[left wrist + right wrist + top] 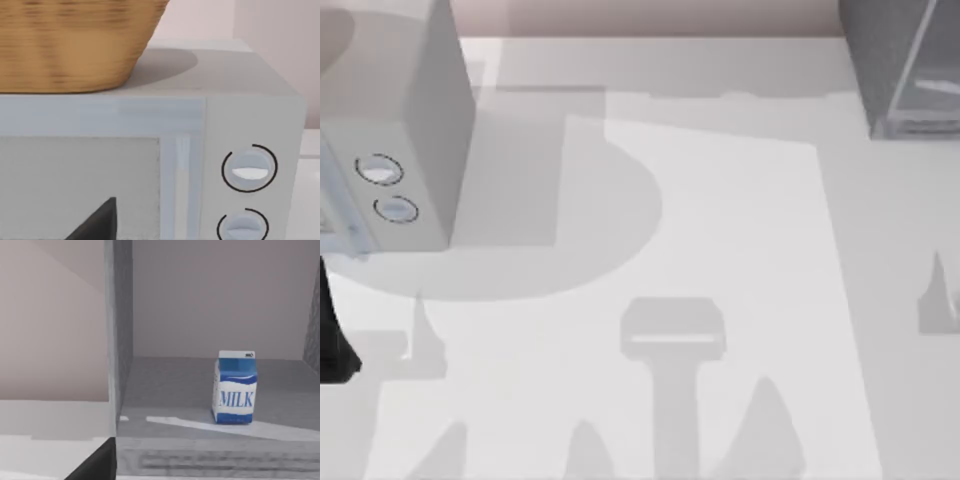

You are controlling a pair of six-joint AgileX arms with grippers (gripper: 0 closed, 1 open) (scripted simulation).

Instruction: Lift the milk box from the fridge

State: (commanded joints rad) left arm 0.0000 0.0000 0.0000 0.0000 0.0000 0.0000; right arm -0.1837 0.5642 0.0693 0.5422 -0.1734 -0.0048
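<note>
The milk box (pixel 234 387), a blue-and-white carton marked MILK, stands upright on the grey floor inside the fridge (pixel 120 340), a little back from its front edge. In the top view, the fridge (pixel 895 60) is the dark grey cabinet at the table's far right corner. A black part of my right gripper (pixel 97 465) shows in front of the fridge opening, short of the carton and touching nothing. My left arm (pixel 332 330) sits at the table's left edge, and a black part of its gripper (pixel 97 225) faces the microwave door.
A light grey microwave (pixel 405 130) with two round dials (pixel 249 168) stands at the far left. A woven basket (pixel 70 45) rests on top of it. The white table (pixel 720 250) spreads between microwave and fridge.
</note>
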